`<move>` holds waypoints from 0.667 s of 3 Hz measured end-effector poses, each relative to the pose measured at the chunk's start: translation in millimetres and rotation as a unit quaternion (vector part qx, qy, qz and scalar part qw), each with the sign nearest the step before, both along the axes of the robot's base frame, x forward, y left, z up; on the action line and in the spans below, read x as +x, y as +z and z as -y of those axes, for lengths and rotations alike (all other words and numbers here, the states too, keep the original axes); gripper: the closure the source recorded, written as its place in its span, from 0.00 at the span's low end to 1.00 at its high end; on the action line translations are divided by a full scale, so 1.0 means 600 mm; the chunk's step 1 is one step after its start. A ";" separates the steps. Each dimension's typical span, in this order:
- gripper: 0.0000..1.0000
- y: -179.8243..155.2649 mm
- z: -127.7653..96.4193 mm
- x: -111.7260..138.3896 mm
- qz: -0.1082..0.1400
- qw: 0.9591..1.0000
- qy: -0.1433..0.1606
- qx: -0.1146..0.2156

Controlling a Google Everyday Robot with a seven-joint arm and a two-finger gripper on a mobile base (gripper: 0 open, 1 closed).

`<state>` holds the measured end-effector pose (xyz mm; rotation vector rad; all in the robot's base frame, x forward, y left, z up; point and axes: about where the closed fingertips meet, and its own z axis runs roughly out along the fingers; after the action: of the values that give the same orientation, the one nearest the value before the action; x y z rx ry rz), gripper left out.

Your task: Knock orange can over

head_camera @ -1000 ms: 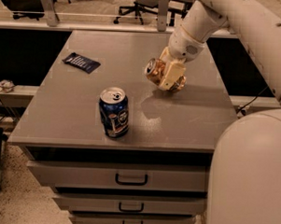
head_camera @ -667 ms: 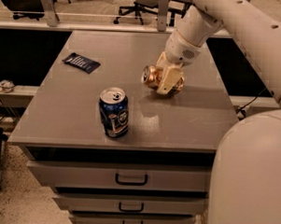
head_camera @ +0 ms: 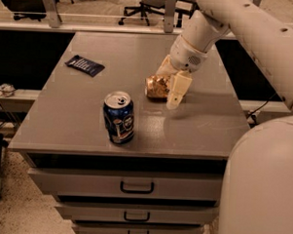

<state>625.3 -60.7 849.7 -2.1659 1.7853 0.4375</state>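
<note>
The orange can [head_camera: 155, 87] lies on its side near the middle right of the grey cabinet top [head_camera: 88, 121], its end facing left. It is shiny orange-gold and dented. My gripper [head_camera: 168, 89] reaches down from the upper right and sits right against the can's right end, partly covering it. The dark blue can [head_camera: 119, 117] stands upright nearer the front, apart from the gripper and the orange can.
A dark blue flat packet [head_camera: 84, 65] lies at the back left of the cabinet top. The cabinet has drawers [head_camera: 136, 187] below its front edge. My pale robot body [head_camera: 260, 187] fills the lower right. Office chairs stand behind the far rail.
The orange can has gone from tilted in the gripper to lying flat on its side on the top. The gripper has shifted slightly left with it. The blue can has not moved.
</note>
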 end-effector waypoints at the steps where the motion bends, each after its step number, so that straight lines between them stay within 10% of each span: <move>1: 0.00 0.016 0.000 0.000 0.002 1.000 -0.003 0.017; 2: 0.00 0.050 0.021 0.009 0.015 0.999 -0.025 0.045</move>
<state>630.8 -73.2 879.6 -2.0515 1.7661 0.4626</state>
